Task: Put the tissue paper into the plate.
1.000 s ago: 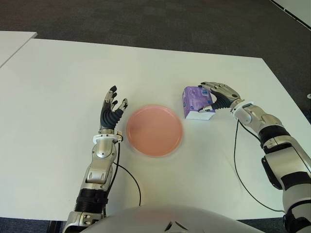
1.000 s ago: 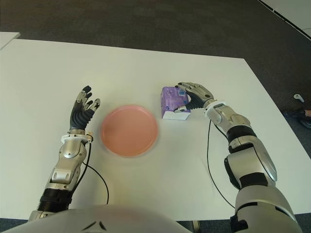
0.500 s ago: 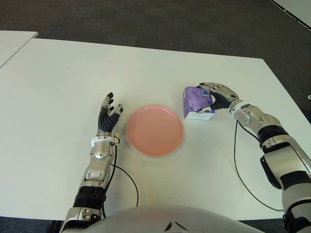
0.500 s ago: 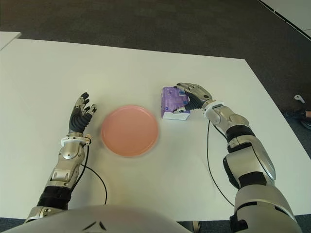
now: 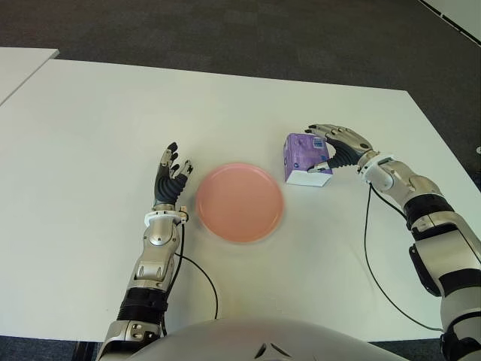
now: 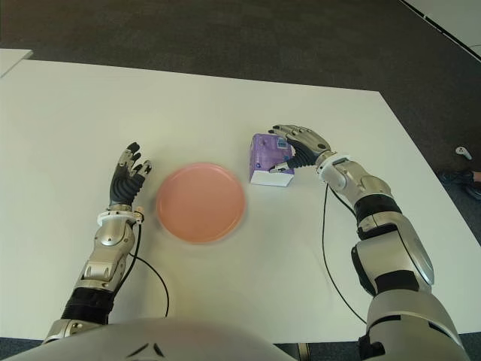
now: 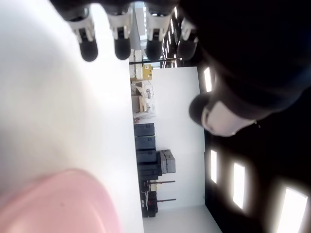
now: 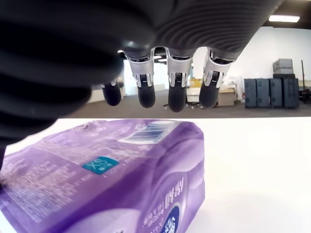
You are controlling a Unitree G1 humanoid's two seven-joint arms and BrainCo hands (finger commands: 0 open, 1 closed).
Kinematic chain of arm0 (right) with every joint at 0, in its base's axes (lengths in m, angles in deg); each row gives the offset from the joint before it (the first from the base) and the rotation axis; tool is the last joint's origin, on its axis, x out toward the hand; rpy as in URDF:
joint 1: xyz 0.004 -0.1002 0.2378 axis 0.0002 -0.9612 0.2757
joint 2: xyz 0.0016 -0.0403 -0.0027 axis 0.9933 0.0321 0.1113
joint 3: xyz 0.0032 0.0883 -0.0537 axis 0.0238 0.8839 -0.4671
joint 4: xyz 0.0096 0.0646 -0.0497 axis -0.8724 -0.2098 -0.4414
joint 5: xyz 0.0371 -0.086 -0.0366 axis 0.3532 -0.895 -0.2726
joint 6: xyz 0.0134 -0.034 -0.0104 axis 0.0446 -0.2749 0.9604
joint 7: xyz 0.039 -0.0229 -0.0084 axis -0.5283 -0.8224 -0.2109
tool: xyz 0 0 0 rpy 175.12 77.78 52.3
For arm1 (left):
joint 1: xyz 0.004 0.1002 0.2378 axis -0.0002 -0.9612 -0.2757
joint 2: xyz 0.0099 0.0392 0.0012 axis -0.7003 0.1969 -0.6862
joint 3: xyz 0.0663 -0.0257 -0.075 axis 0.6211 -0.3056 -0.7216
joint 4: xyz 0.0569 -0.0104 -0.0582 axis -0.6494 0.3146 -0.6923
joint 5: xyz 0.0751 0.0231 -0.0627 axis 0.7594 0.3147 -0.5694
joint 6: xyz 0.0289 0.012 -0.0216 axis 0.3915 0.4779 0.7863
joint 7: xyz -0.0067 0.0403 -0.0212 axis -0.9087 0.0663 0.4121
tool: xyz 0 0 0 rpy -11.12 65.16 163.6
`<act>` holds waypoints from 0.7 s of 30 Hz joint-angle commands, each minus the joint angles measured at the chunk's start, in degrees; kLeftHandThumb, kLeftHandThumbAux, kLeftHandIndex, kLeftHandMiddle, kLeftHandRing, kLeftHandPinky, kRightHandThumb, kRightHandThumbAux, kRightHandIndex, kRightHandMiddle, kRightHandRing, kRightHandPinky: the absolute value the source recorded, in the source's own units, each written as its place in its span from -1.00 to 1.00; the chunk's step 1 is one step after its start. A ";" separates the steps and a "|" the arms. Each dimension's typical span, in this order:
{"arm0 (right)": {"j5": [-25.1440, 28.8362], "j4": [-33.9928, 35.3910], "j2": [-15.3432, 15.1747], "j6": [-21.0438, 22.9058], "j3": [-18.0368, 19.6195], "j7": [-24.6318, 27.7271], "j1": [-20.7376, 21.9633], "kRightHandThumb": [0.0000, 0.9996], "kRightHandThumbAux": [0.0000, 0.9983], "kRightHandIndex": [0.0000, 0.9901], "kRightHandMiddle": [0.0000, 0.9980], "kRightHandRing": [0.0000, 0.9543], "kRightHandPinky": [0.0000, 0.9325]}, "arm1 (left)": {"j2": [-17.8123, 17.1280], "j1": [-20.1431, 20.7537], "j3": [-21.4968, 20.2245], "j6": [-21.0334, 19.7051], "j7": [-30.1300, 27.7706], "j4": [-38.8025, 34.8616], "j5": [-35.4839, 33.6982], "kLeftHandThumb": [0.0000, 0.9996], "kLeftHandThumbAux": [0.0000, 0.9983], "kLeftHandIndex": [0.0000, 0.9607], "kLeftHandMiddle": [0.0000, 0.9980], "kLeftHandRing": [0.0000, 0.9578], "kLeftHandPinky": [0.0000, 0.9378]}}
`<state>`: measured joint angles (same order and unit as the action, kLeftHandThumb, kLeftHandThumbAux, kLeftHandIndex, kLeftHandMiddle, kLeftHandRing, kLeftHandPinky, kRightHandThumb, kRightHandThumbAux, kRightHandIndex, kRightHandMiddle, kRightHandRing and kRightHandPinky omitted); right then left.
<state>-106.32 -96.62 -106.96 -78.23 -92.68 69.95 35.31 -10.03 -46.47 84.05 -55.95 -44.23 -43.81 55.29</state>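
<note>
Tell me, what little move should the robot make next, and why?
Probably close the right hand on the purple tissue pack. Its fingers arch over the pack unclosed, and the pack sits on the white table beside the empty pink round plate.

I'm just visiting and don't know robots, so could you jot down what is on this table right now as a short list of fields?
surface: white table
plate: pink, bare, near the middle
tissue pack: purple, on the table just right of the plate, not in it
right hand: arched over the tissue pack, fingers spread above it, no grip seen
left hand: left of the plate, fingers open, holding nothing
task state: pack not yet lifted
</note>
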 commanded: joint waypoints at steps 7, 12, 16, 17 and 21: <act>6.68 10.96 -3.07 0.79 6.05 8.18 -5.47 -0.37 -0.14 -1.00 -1.00 -1.00 -1.00 | 0.58 -2.25 2.01 -3.72 0.85 -6.34 1.96 -0.98 0.23 -1.00 -1.00 -1.00 -1.00; 8.41 14.33 -3.29 1.58 8.16 10.05 -7.45 -0.35 -0.16 -1.00 -1.00 -1.00 -1.00 | 0.11 -2.15 2.11 -3.40 0.79 -5.98 2.35 -0.99 0.23 -1.00 -1.00 -1.00 -1.00; 9.17 17.00 -3.44 2.18 9.54 11.22 -9.12 -0.33 -0.17 -1.00 -1.00 -1.00 -1.00 | 0.01 -2.04 2.29 -2.99 0.84 -5.90 2.91 -1.00 0.24 -0.99 -1.00 -1.00 -1.00; 9.15 17.71 -3.55 2.04 9.81 11.26 -9.66 -0.32 -0.17 -1.00 -1.00 -1.00 -1.00 | -0.63 -1.36 1.51 -1.71 0.64 -3.51 2.48 -1.00 0.24 -0.98 -1.00 -1.00 -1.00; 8.62 19.73 -3.80 1.82 10.37 11.55 -11.13 -0.28 -0.17 -1.00 -1.00 -1.00 -1.00 | -1.13 -0.62 0.72 -0.62 0.57 -1.13 2.31 -1.00 0.24 -0.97 -0.99 -1.00 -1.00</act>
<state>-97.50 -78.23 -110.21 -76.63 -82.70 80.71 26.07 -10.81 -46.73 85.17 -56.51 -43.91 -46.42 57.32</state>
